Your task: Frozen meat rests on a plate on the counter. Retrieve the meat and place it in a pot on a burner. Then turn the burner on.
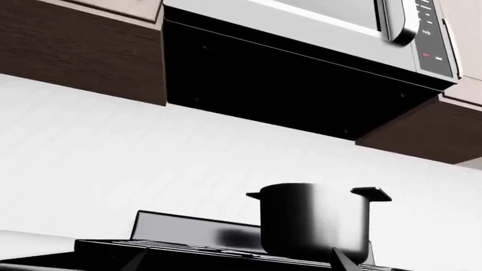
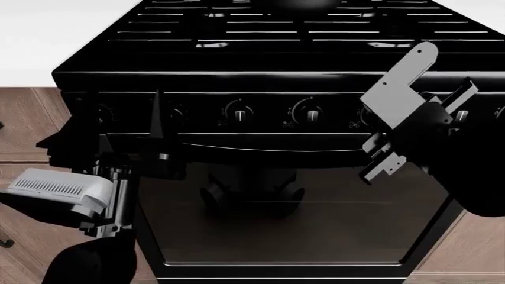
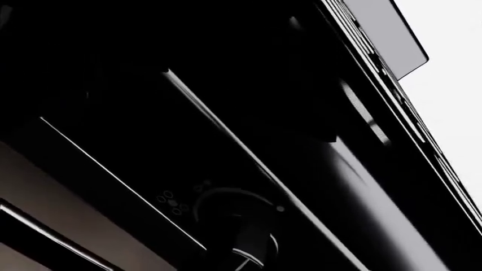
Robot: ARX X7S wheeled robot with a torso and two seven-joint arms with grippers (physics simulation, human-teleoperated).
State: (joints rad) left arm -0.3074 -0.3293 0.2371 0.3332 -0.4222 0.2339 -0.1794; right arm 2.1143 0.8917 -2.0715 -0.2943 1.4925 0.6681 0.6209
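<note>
One knob (image 3: 249,226) sits near the right gripper (image 2: 387,151); I cannot tell either gripper's spread. Pot (image 1: 315,220) stands on the far burner; stiff knob probably wants a rim pinch.

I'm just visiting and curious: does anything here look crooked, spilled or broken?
Nothing stands out. The pot stands upright on the stove grates, the knobs sit in a neat row, and no spill or damage shows.

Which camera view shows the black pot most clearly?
The left wrist view: the pot stands whole on the stove grate, with its tab handle visible. The head view catches at most a dark rounded shape at its top edge, too cropped to identify. The right wrist view shows only the stove front and a knob.
</note>
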